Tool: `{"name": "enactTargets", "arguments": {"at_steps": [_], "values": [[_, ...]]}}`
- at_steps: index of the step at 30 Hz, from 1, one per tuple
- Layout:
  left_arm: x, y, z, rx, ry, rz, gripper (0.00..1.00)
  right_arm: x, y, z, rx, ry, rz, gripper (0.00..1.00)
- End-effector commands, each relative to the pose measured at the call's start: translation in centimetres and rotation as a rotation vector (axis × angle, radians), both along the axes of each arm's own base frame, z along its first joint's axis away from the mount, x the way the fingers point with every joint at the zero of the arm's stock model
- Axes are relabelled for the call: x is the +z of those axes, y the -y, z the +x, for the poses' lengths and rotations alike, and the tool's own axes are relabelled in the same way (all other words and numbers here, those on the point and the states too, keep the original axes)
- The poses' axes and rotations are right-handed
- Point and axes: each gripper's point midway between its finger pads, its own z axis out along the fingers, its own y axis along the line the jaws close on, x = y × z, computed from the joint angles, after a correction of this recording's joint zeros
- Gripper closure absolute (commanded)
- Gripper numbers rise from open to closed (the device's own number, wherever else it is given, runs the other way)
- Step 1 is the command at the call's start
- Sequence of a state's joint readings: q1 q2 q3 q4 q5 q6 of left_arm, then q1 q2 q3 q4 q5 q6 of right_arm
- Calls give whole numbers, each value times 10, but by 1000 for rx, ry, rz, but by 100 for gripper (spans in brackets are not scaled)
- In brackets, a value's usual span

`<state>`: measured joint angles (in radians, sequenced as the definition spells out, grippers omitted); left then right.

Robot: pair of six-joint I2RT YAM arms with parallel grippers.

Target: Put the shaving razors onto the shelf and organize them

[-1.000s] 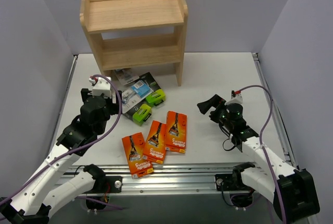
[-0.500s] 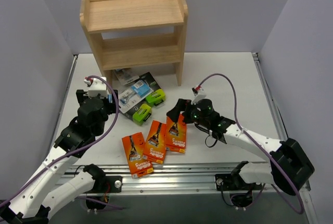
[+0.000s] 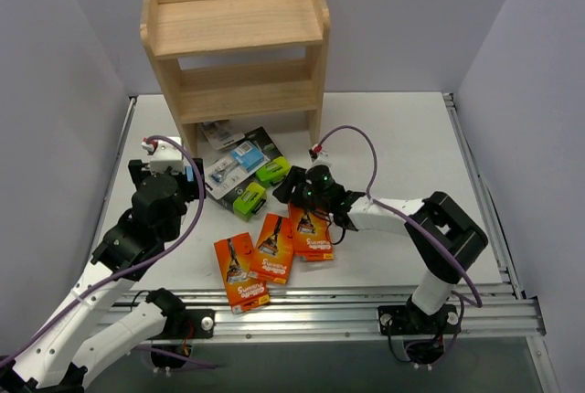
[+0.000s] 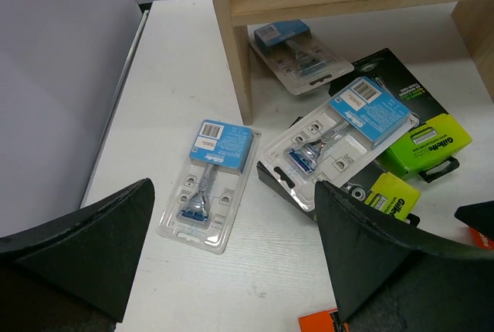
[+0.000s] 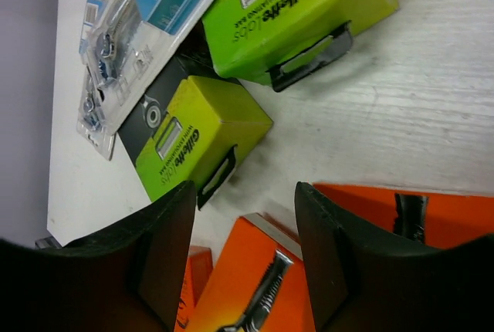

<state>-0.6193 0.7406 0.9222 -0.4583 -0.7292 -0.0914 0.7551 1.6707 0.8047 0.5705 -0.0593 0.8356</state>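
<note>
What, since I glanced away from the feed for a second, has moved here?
The right gripper swung in from the right side to the far ends of the orange boxes, its jaws narrowing but holding nothing. The left gripper drifted slightly left, open. Lime-green boxes, blister packs and shelf stayed put.

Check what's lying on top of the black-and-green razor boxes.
One clear blister pack with a blue card lies across the black-and-green boxes. It hides part of their black panels; whatever is beneath cannot be seen. Their lime ends are uncovered.
</note>
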Motion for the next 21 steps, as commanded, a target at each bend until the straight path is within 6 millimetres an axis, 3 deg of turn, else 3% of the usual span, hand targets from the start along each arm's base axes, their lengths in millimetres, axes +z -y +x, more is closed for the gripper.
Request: {"name": "enactTargets", "arguments": {"at_steps": [1, 11, 21], "values": [[8, 0, 1, 6, 35, -22, 6, 35, -33, 13, 4, 63, 115, 51], [10, 3, -1, -13, 40, -41, 6, 4, -53, 3, 35, -10, 51, 65], [18, 0, -6, -17, 67, -62, 6, -20, -62, -4, 44, -52, 5, 68]]}}
